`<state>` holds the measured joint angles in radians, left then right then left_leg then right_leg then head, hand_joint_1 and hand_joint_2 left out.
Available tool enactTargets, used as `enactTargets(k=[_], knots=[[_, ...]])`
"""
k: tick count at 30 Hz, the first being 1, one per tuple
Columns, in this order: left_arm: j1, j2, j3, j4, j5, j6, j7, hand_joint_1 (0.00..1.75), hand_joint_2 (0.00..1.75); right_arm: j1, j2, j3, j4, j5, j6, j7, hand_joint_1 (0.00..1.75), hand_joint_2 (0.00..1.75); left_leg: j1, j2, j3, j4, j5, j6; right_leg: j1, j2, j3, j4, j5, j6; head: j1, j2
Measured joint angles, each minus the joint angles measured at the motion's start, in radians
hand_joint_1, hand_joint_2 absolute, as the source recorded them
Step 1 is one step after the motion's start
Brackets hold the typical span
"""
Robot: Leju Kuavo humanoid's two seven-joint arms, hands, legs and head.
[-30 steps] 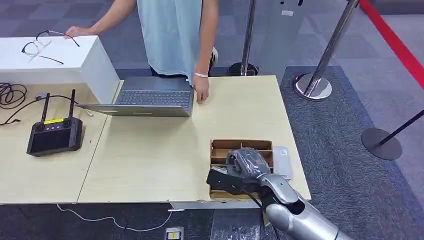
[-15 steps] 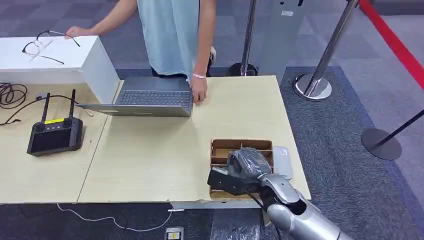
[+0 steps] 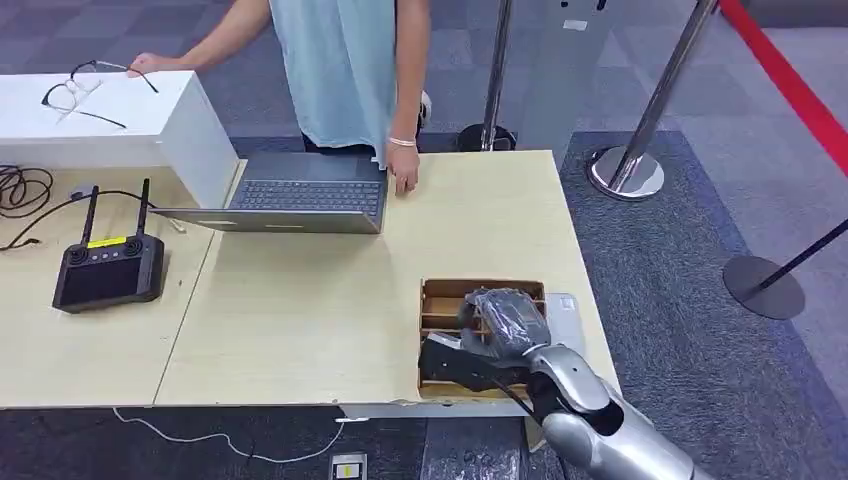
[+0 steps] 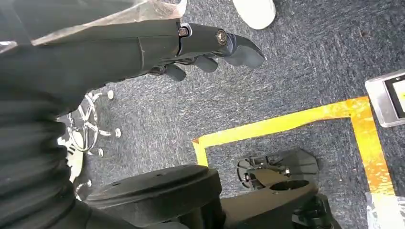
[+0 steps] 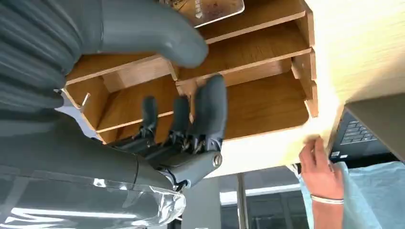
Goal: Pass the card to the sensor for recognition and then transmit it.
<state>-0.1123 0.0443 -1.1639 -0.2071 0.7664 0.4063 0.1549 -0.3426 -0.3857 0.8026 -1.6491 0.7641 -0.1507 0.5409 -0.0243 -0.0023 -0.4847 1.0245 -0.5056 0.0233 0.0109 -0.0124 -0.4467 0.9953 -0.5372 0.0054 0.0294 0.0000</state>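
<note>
My right hand (image 3: 480, 345) rose a little over the wooden tray (image 3: 440, 296) — fingers apart.

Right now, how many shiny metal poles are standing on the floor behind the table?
2. One pole rises just behind the table's far edge beside the person; the other pole leans up from a round silver base further right. More may stand outside the picture.

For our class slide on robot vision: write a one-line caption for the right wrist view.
Right hand rising above a wooden divided tray where a card lies.
</note>
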Motion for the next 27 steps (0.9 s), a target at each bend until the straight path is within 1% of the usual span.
enactTargets(k=[6, 9, 10, 13, 14, 16, 19, 21, 22, 27], knots=[[0.0, 0.0, 0.0, 0.0, 0.004, 0.0, 0.0, 0.0, 1.75, 0.016, -0.005, -0.003, -0.021, 0.002, 0.007, 0.004, 0.82, 1.75, 0.0, 0.0, 0.0, 0.0, 0.0, 0.0, 0.0, 0.0, 0.0, 0.0, 0.0, 0.0, 0.0, 0.0], [0.0, 0.0, 0.0, 0.0, 0.007, -0.001, 0.0, 0.0, 1.75, 0.02, -0.007, -0.004, -0.028, 0.003, 0.009, 0.005, 0.84, 1.75, 0.0, 0.0, -0.001, 0.0, 0.0, 0.0, 0.0, 0.0, 0.0, 0.0, 0.0, 0.0, 0.0, 0.0], [0.0, 0.0, 0.0, 0.0, 0.007, 0.0, 0.0, 0.0, 1.75, 0.022, -0.007, -0.005, -0.029, 0.003, 0.008, 0.005, 0.91, 1.75, 0.0, 0.0, -0.001, 0.0, 0.0, 0.0, 0.0, 0.0, 0.0, 0.0, 0.0, 0.0, 0.0, 0.0], [0.0, 0.0, 0.0, 0.0, 0.01, 0.0, -0.002, 0.0, 1.75, 0.032, -0.009, -0.008, -0.043, 0.0, -0.003, 0.004, 0.96, 1.75, 0.0, 0.0, -0.001, 0.0, 0.0, 0.0, 0.0, 0.0, 0.0, 0.0, 0.0, 0.0, 0.0, 0.0], [0.0, 0.0, 0.0, 0.0, 0.01, 0.0, -0.002, 0.0, 1.75, 0.036, -0.01, -0.011, -0.046, 0.0, -0.006, 0.003, 0.94, 1.75, 0.0, 0.0, -0.001, 0.0, 0.0, 0.0, 0.0, 0.0, 0.0, 0.0, 0.0, 0.0, 0.0, 0.0], [0.0, 0.0, 0.0, 0.0, 0.01, 0.0, -0.002, 0.0, 1.75, 0.046, -0.013, -0.013, -0.055, 0.0, -0.006, 0.003, 0.96, 1.75, 0.0, 0.0, -0.001, 0.0, 0.0, 0.0, 0.0, 0.0, -0.001, 0.0, 0.0, 0.0, 0.0, 0.0], [0.0, 0.001, 0.0, 0.0, 0.01, 0.0, -0.002, 0.0, 1.75, 0.06, -0.016, -0.016, -0.066, 0.0, -0.005, 0.003, 0.91, 1.75, 0.0, 0.0, -0.001, 0.0, 0.0, 0.0, 0.0, 0.0, -0.001, 0.0, 0.0, 0.0, 0.0, 0.0], [0.0, 0.001, 0.0, 0.0, 0.01, 0.0, -0.005, 0.0, 1.75, 0.067, -0.017, -0.017, -0.067, 0.0, -0.005, 0.003, 0.91, 1.75, 0.0, 0.0, -0.001, 0.0, 0.0, 0.0, 0.0, 0.0, -0.001, 0.0, 0.0, 0.0, 0.0, 0.0], [0.0, 0.001, 0.0, 0.0, 0.01, 0.0, -0.007, 0.0, 1.75, 0.072, -0.018, -0.018, -0.067, 0.0, -0.005, 0.003, 0.86, 1.75, 0.0, 0.0, -0.001, 0.0, 0.0, 0.0, 0.0, 0.0, -0.001, 0.0, 0.0, 0.0, 0.0, 0.0], [0.0, 0.001, 0.0, 0.0, 0.01, 0.0, -0.008, 0.0, 1.75, 0.081, -0.022, -0.021, -0.067, 0.001, -0.005, 0.003, 0.86, 1.75, 0.0, 0.0, -0.001, 0.0, 0.0, 0.0, 0.0, 0.0, -0.001, 0.0, 0.0, 0.0, 0.0, 0.0]])
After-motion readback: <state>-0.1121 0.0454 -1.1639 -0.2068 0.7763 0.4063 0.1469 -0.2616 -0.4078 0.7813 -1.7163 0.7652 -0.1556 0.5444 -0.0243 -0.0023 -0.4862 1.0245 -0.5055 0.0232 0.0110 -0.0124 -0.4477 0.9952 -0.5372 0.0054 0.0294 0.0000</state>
